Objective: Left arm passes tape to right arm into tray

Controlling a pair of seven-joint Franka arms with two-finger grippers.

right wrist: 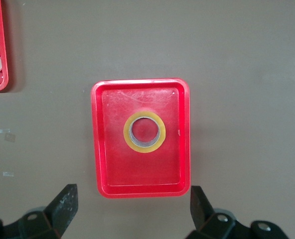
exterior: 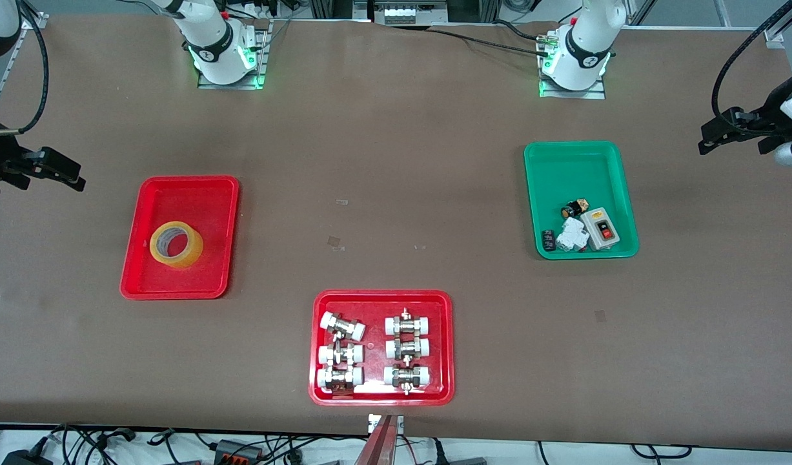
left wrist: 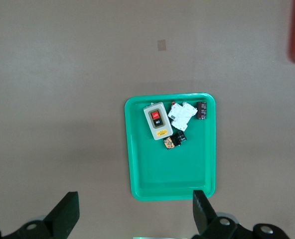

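The tape (exterior: 176, 244) lies flat inside the plain red tray (exterior: 144, 284), which sits on the brown desk (exterior: 396, 161) toward the right arm's end. The roll rests near the middle of the tray floor, its open core facing up, and nothing touches it. In the right wrist view the tape (right wrist: 144, 132) shows as a yellow ring on the tray (right wrist: 102, 184), with red plastic visible through its hole.

The right gripper (exterior: 44, 169) hangs in the air at the edge of the front view, over the desk just off the plain tray's outer side. Its jaws are spread wide and hold nothing; the right wrist view shows the right gripper (right wrist: 132, 211) with both fingers well apart, the tray between and past them.

The left gripper (exterior: 734, 132) hangs over the desk at the left arm's end, off the outer side of the green tray (exterior: 576, 155). Its jaws are also spread and empty, as the left wrist view shows of the left gripper (left wrist: 136, 216). That view looks down on the green tray (left wrist: 172, 184), where a grey switch box (left wrist: 157, 121), a white part (left wrist: 181, 115) and a few small dark parts lie bunched in the end nearer the front camera.

A wider red tray (exterior: 383, 297) sits near the front edge of the desk, between the two other trays and nearer the front camera than both. It carries metal fittings with white caps (exterior: 405, 349), laid in two columns.
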